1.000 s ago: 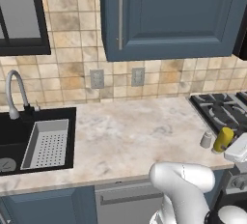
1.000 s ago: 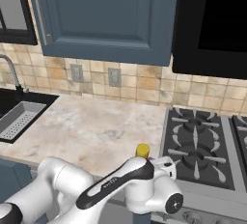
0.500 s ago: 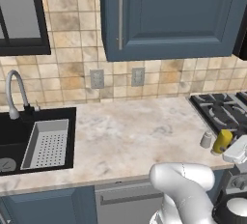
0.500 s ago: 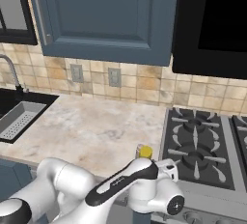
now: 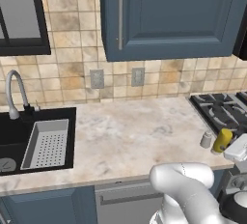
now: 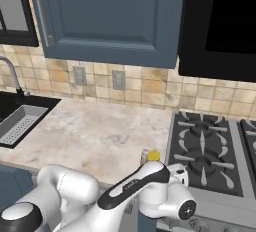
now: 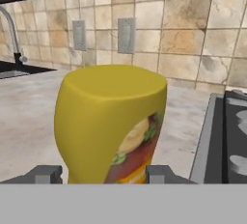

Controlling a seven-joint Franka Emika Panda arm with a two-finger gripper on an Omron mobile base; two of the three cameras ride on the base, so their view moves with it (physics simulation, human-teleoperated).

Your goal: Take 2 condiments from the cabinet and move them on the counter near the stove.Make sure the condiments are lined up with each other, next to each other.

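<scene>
Beige marbled counter (image 5: 125, 136) runs under a tan tiled backsplash (image 5: 159, 76), with two wall outlets (image 5: 97, 78) above it and the black sink (image 5: 19, 136) with its curved tap (image 5: 14, 92) off to one side. A dark blue wall cabinet (image 5: 169, 15) with a long steel handle hangs overhead.

My gripper (image 7: 103, 175) is down at the counter's front edge, just beside the stove (image 6: 210, 151). In my hand view the yellow bottle (image 7: 113, 121) stands upright between my two dark fingertips (image 7: 46, 174), which sit on either side of its base; I cannot tell whether they press it or stand just clear. Its label shows a burger picture in red and green; I can read no words or brand on it. From the left base view, the pale shaker (image 5: 206, 140) stands just beside the bottle, on the sink side.
</scene>
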